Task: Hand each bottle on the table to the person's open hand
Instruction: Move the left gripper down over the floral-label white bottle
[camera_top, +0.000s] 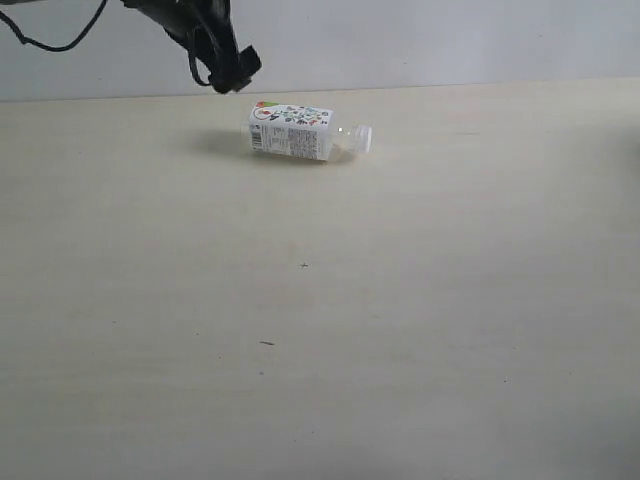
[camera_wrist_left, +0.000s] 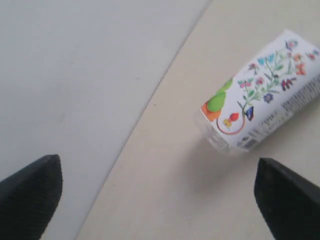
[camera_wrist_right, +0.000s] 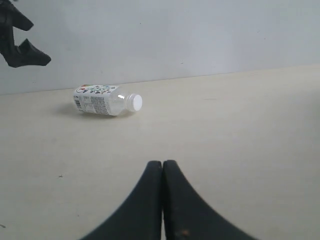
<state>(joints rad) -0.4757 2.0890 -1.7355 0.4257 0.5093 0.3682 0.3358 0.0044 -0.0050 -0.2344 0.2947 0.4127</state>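
Note:
One clear squarish bottle with a white floral label lies on its side near the far edge of the beige table, its white cap pointing right. It also shows as the bottle in the left wrist view and the bottle in the right wrist view. My left gripper hangs open in the air just up and left of the bottle, nothing between its fingertips. My right gripper is shut and empty, high over the table, well short of the bottle. The person's open hand is out of view.
A pale wall rises right behind the table's far edge. A black cable hangs from the left arm at the top left. A few dark specks dot the tabletop.

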